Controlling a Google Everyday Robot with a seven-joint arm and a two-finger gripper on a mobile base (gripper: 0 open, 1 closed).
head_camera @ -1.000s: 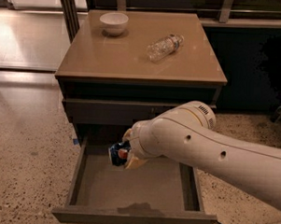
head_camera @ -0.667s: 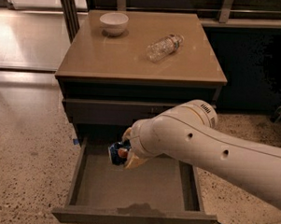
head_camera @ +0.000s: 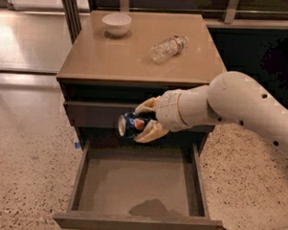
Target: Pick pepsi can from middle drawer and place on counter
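Your cream two-finger gripper (head_camera: pixel 142 120) grasping the small dark blue metal pepsi can (head_camera: pixel 128 125), can held sideways, above the open grey-brown middle drawer (head_camera: pixel 131 183)

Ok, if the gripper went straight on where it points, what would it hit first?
Probably the open drawer's left side or the floor left of it: the gripper, shut on the pepsi can, points picture-left and down along the cabinet front above the middle drawer; depth is unclear.
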